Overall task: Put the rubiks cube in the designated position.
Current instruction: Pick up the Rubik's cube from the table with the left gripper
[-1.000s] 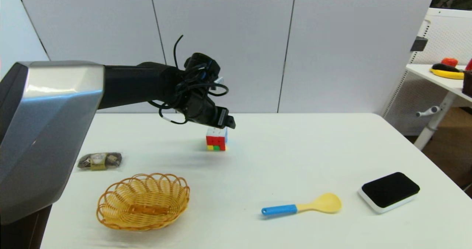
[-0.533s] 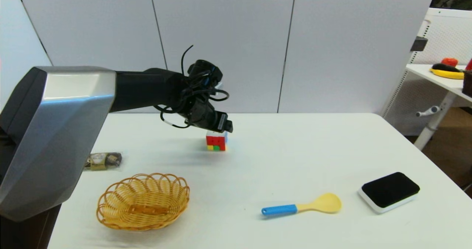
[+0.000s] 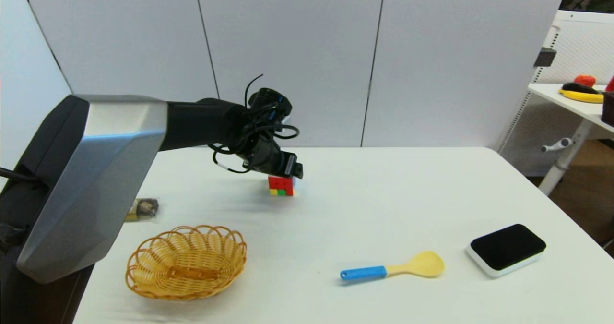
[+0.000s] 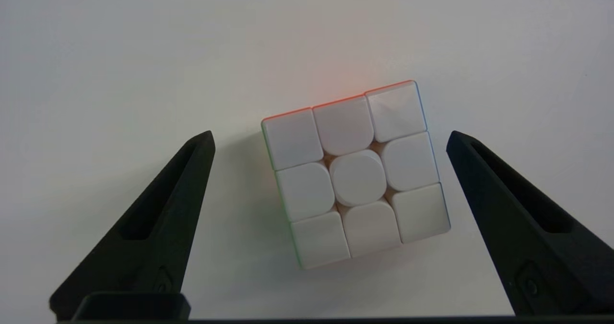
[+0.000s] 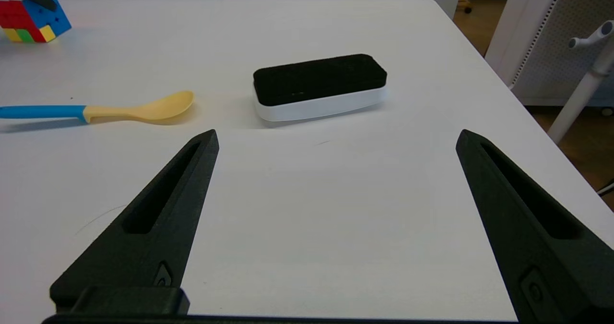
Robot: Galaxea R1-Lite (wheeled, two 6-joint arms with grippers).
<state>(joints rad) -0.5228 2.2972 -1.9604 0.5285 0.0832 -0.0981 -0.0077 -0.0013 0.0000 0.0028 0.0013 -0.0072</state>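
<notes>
No readable text, label, brand, number or sign shows on anything in these views.

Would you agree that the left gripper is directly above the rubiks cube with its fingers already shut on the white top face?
Not quite. The left gripper is directly above the rubiks cube, but its fingers are open, standing clear on either side of the white top face without touching it. The left wrist view shows the gaps plainly. The right gripper waits open, away from the cube.

The white table carries rubiks cube, wicker basket, spoon, black-topped eraser.
</notes>
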